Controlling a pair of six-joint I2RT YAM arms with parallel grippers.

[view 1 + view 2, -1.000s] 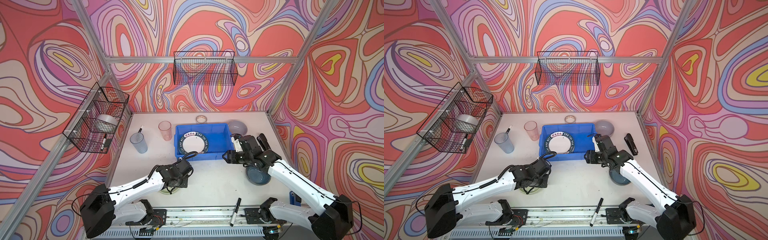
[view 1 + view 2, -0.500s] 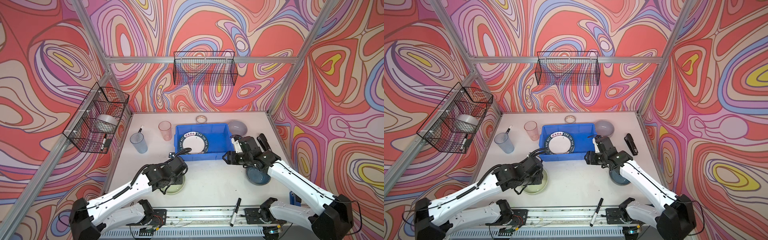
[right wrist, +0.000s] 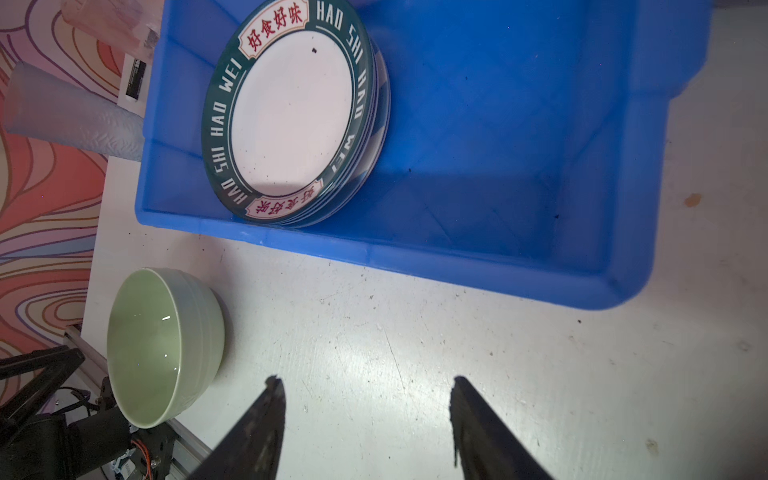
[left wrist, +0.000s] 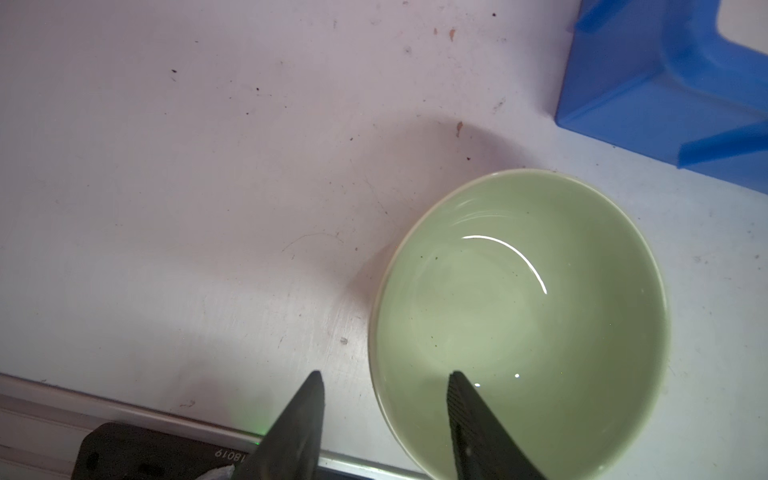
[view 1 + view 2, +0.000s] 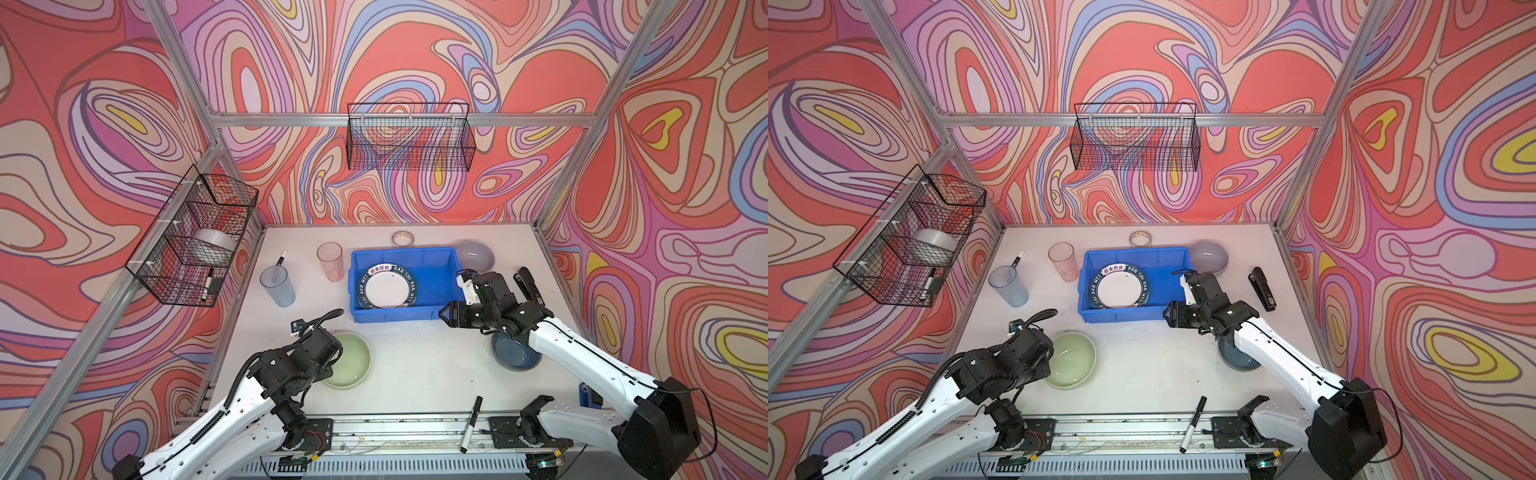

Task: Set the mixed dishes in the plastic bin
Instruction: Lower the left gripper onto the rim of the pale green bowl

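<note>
The blue plastic bin (image 5: pixel 436 282) sits mid-table and holds a stack of white plates with dark lettered rims (image 5: pixel 388 287). In front of it to the left, a pale green bowl (image 5: pixel 351 359) stands upright on the table. My left gripper (image 4: pixel 384 378) is open astride the bowl's (image 4: pixel 519 311) near rim, one finger over the inside and one outside. My right gripper (image 3: pixel 368 380) hangs open and empty over bare table by the bin's front right corner (image 5: pixel 444 318). A dark blue bowl (image 5: pixel 515 355) lies partly under the right arm. A lavender bowl (image 5: pixel 476 257), a pink tumbler (image 5: pixel 330 262) and a bluish tumbler (image 5: pixel 277 286) stand outside the bin.
A tape roll (image 5: pixel 403 238) lies behind the bin and a black stapler (image 5: pixel 528 284) to its right. One marker (image 5: pixel 471 424) rests on the front rail, another (image 5: pixel 281 258) behind the bluish tumbler. Wire baskets hang on the back wall (image 5: pixel 409 139) and the left wall (image 5: pixel 195 241).
My left gripper has opened and drawn back toward the front left, uncovering the pale green bowl on the table. The right arm has not moved.
</note>
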